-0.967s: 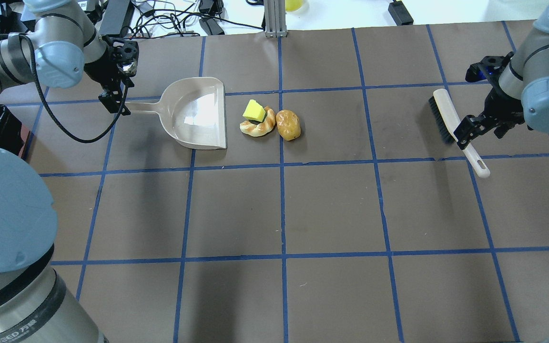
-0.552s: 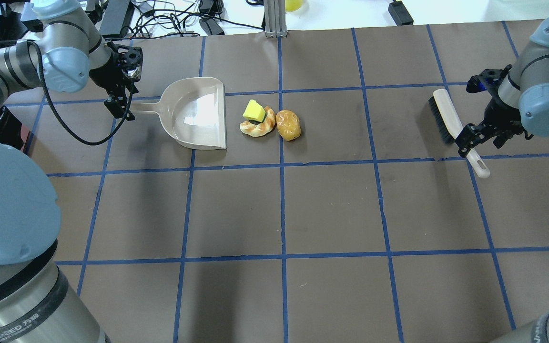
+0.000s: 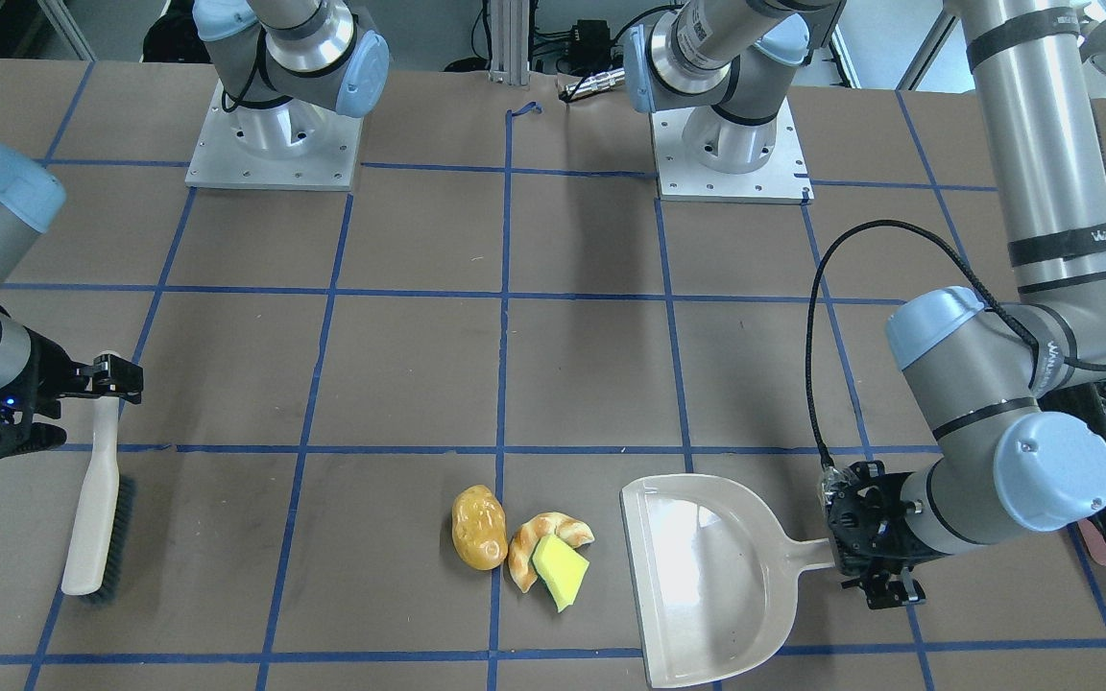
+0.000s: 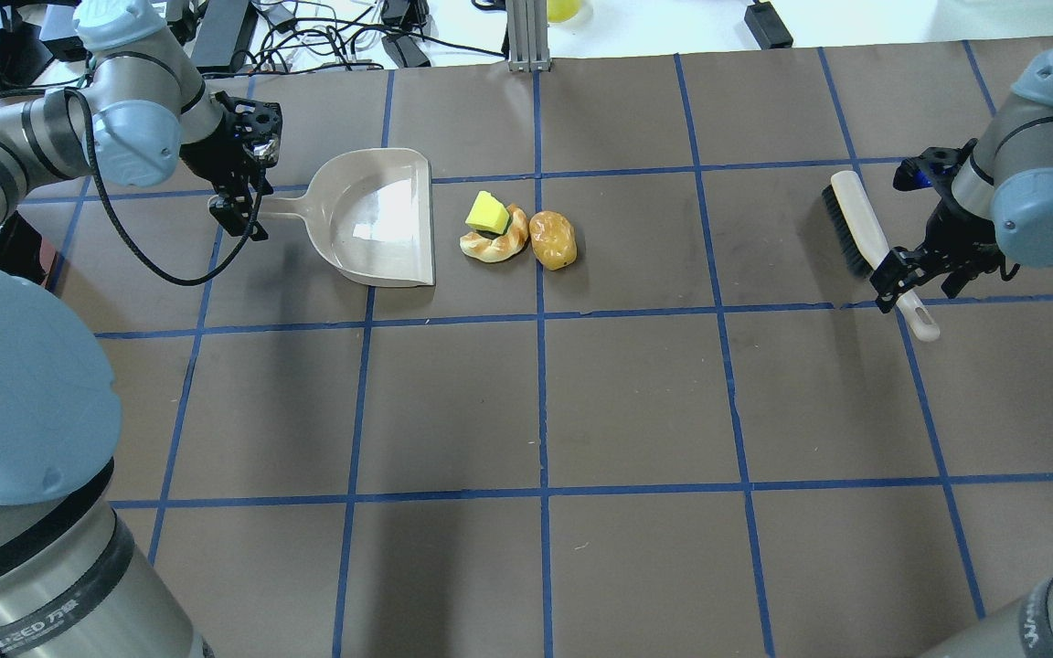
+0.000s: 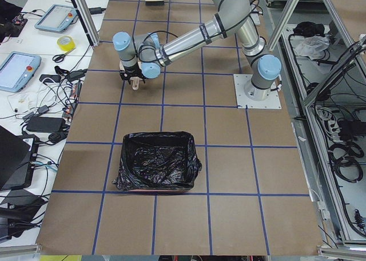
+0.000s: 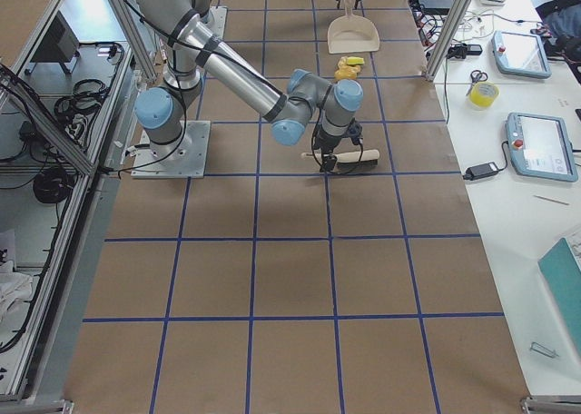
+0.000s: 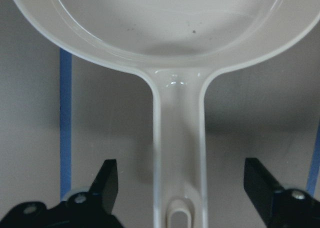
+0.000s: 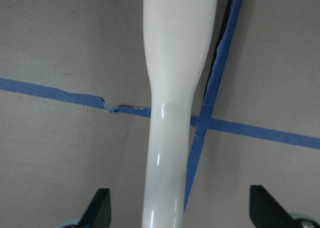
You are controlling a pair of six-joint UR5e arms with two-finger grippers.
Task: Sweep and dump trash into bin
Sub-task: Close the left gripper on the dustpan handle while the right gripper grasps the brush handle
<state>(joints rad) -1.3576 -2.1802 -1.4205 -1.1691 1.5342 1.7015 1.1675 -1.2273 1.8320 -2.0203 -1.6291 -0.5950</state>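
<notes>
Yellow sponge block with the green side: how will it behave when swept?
The yellow sponge block rests tilted on the tan croissant-like piece, so it will probably topple off first. Looking light and boxy, it likely tumbles, not rolls.

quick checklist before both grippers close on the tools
1. Open left gripper straddling dustpan handle: ok.
2. Open right gripper straddling brush handle: ok.
3. Both low enough to clamp: cannot tell.
4. Trash clustered just off dustpan mouth, namely sponge, croissant piece, potato lump: ok.
5. The bin open, black liner in: ok.
</notes>
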